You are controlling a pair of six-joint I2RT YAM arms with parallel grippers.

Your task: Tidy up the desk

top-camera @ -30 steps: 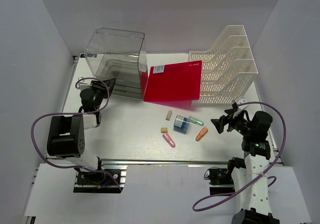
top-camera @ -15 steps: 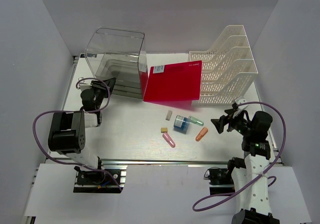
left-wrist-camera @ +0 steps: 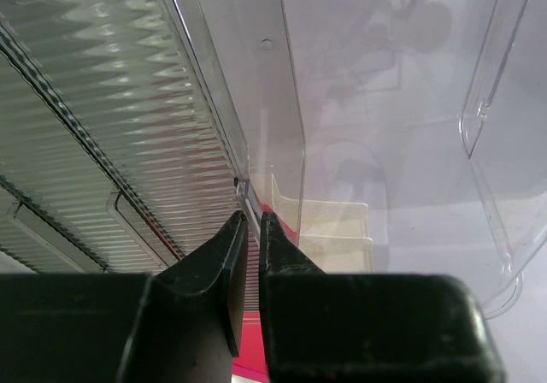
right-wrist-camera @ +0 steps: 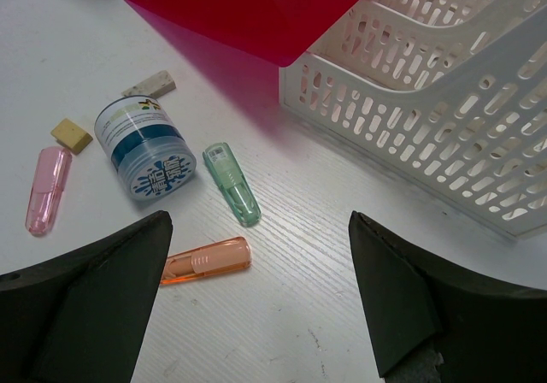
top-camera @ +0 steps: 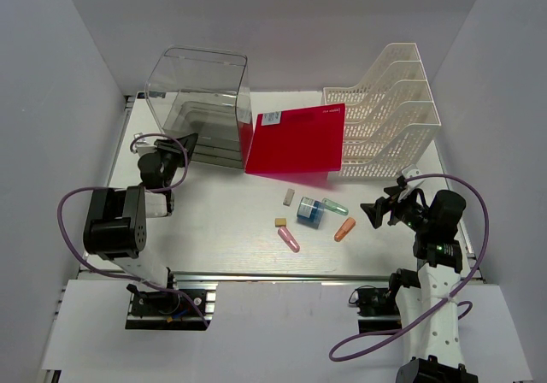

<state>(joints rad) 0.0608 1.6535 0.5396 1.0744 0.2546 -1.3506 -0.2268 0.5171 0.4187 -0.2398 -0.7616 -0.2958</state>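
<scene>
The white desk point(top-camera: 222, 220) carries small loose items in its middle: a blue-lidded jar point(top-camera: 309, 212), a green capsule point(top-camera: 335, 205), an orange capsule point(top-camera: 344, 229), a pink capsule point(top-camera: 289, 238), a yellow eraser point(top-camera: 280, 222) and a beige eraser point(top-camera: 289, 197). My right gripper point(top-camera: 373, 212) is open and empty, hovering just right of the orange capsule point(right-wrist-camera: 207, 260). My left gripper point(top-camera: 184, 148) is at the front left of the clear drawer box point(top-camera: 198, 101). Its jaws are nearly closed, and a thin clear plastic edge point(left-wrist-camera: 245, 191) runs between the tips.
A red folder point(top-camera: 295, 139) leans between the drawer box and the white mesh file rack point(top-camera: 389, 114) at the back right. A silver rail point(top-camera: 282, 275) runs along the near edge. Grey walls close in the left, right and back.
The left arm's elbow has shifted slightly while its gripper stays at the drawer box. The right arm and the loose items have not moved.
</scene>
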